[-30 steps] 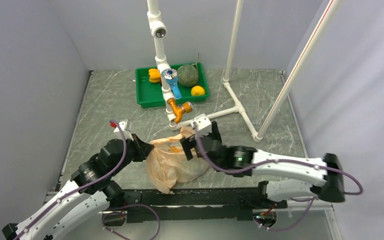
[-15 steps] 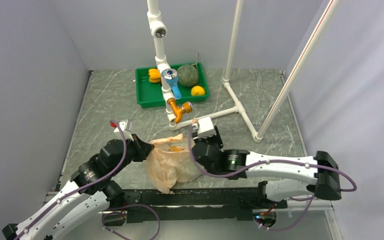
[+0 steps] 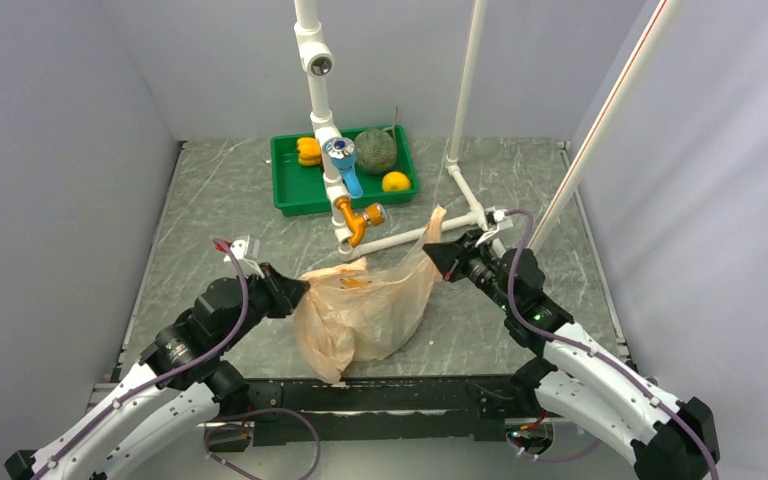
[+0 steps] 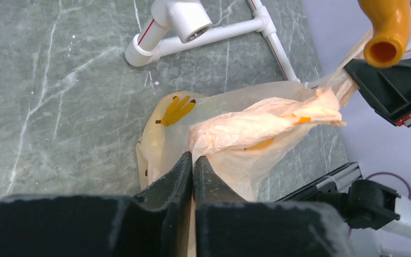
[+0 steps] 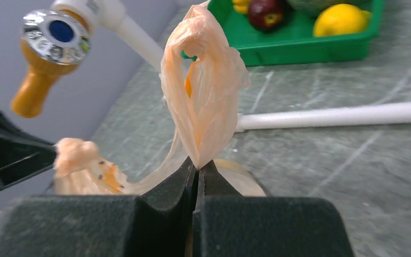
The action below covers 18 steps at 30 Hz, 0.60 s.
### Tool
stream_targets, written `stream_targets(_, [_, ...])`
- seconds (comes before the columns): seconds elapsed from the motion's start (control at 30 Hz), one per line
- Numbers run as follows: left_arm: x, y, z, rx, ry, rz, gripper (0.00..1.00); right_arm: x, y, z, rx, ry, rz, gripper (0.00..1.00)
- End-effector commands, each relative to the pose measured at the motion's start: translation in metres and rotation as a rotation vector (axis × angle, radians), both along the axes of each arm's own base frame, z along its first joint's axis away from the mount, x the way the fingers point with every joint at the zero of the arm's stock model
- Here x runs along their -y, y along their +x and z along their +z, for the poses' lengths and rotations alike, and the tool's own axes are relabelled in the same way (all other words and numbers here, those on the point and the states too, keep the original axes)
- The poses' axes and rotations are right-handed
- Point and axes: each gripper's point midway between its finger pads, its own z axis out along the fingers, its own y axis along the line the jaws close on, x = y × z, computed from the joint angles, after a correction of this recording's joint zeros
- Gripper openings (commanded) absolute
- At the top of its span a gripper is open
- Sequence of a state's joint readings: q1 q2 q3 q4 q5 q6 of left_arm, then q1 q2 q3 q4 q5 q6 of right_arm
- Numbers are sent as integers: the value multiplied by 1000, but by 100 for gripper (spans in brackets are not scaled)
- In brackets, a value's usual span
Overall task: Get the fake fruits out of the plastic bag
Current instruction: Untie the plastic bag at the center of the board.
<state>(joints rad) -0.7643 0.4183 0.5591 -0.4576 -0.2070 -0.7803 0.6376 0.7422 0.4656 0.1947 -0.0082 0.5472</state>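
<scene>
Thin peach film is pinched at two points. The left end effector [image 4: 192,160] has its jaws pressed together on a fold at the 9 o'clock rim of the plastic bag [image 3: 365,315]. The right end effector [image 5: 197,170] is likewise closed, nipping a twisted handle loop [image 5: 214,101] held up at the bag's 2 o'clock. Between them the mouth is drawn into a taut line rather than gaping. The bag's body rests on the desk [image 3: 210,200], slumped toward 6 o'clock.

We can make out yellow banana-like fake fruits through the film. One maroon fruit [image 5: 265,12] lies in the green tray [image 3: 295,185] at 12 o'clock.

We judge the step in hand to be opening the bag, with nothing being withdrawn. The next move calls for a wider mouth, or for one grip to let go and reach in while the other holds the rim.

On clearances, the orange tap [image 3: 360,216] and the white pipe frame [image 3: 410,235] stand just beyond the bag at 12 o'clock, near the raised loop, and could foul a lift. The desk's near edge runs close to the bag's bottom at 6 o'clock, so anything tipped that way may roll off. Freer desk lies at 10 and 3 o'clock.
</scene>
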Motion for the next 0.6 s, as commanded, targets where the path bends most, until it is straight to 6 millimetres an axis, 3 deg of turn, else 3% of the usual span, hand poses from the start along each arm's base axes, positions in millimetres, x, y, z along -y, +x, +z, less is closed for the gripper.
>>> stream_targets(0.0, [-4,11,27,15,3,51,21,-33,-22,35,74,133,257,0])
stream_targets(0.1, [-3,7,32,-6,79,4,55,-42,-26,33,70,107,323,0])
stream_targets(0.3, [2,-5,57,126,313,-229,98,-48,-31,28,72,74,380,0])
stream_targets(0.4, [9,3,59,127,368,-269,99,-48,-34,29,78,69,397,0])
stream_targets(0.57, [3,36,34,-66,420,-180,99,-48,-39,34,83,66,411,0])
